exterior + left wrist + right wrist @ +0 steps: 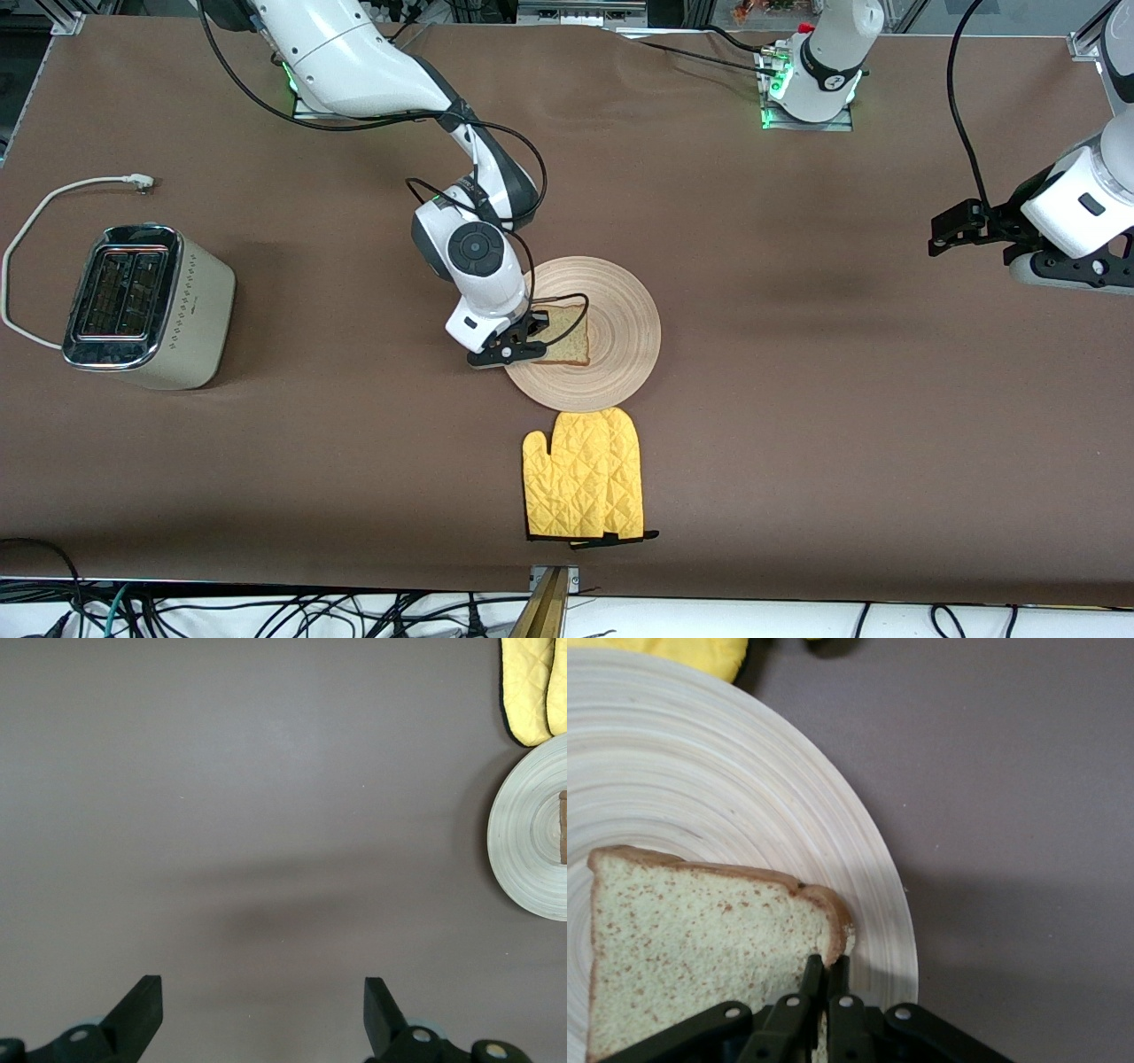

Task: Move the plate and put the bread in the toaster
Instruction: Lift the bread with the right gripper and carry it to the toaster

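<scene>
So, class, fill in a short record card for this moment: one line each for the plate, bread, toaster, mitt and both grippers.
plate: flat on the table, mid-table
bread: lying on the plate
toaster: toward the right arm's end, slots empty
mitt: beside the plate, nearer the front camera
right gripper: down at the bread's edge, fingers closed on the crust
left gripper: open, waiting over bare table

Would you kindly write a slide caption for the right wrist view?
Right gripper shut on the edge of the bread lying on the plate, yellow mitt just past the rim.
</scene>
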{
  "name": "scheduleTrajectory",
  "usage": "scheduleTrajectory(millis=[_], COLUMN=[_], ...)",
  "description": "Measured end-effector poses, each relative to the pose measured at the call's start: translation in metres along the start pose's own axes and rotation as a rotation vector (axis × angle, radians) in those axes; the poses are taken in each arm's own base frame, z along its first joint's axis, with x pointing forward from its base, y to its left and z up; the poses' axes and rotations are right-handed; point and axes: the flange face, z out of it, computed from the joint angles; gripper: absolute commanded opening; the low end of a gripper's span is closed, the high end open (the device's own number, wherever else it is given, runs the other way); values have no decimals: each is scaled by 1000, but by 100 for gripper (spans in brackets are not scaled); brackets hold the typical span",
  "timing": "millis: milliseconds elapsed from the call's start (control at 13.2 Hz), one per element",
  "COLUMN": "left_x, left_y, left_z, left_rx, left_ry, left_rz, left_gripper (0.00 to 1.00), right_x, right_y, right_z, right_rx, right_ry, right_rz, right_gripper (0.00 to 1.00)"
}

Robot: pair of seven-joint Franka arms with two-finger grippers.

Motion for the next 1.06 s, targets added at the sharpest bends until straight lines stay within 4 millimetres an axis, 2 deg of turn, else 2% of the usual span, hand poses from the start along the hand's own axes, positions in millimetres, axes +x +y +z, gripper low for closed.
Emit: scheduleTrajectory(millis=[152, 304, 456, 532, 684, 913, 1065], left_x=[0, 0, 0, 0, 0, 0, 1], left_y=[0, 1, 1, 1, 1, 2, 2], left_z=[0, 0, 0, 0, 0, 0, 0], left_rx=[0, 0, 0, 0, 0, 0, 0], left_ry=[0, 0, 0, 1, 1, 1, 1], left_rz=[1, 1, 2, 2, 2, 3, 3], left_gripper=[100, 100, 100, 100, 100, 100, 100], right_x=[10, 23, 32, 35, 41, 46, 44], right_y=[-2, -1, 11, 25, 70, 167, 229], right_z=[-23, -67, -113, -132, -172, -239, -272], right_rx=[-24, -53, -94, -127, -224, -385, -500], right_ry=[-31, -65, -94, -114, -148, -209, -272], right_rz=[2, 12, 27, 23, -16, -77, -102], right_gripper=[0, 0, 0, 0, 0, 0, 0])
